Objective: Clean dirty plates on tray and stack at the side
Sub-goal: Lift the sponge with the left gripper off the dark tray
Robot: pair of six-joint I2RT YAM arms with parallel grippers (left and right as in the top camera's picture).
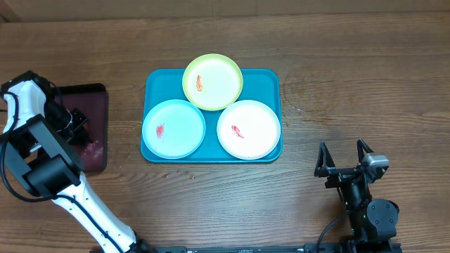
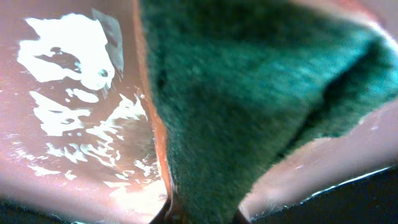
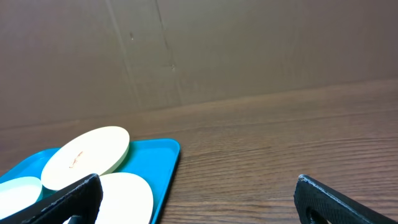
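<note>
The teal tray [image 1: 270, 79] lies mid-table with three plates on it. The yellow-green plate [image 1: 212, 81] is at the back, the light blue plate [image 1: 174, 128] front left, the white plate [image 1: 248, 128] front right. Each bears a small red smear. My left gripper [image 1: 73, 125] is down over the maroon tray, shut on a green sponge [image 2: 249, 93] that fills the left wrist view. My right gripper [image 1: 344, 163] is open and empty to the tray's front right. The right wrist view shows its fingers [image 3: 199, 202] wide apart, with the teal tray [image 3: 163, 160] to their left.
A dark maroon black-rimmed tray [image 1: 95, 98] sits at the far left. Its wet, glistening bottom [image 2: 74, 99] shows under the sponge. Bare wooden tabletop [image 1: 337, 84] lies right of the teal tray. A brown wall [image 3: 249, 43] stands behind the table.
</note>
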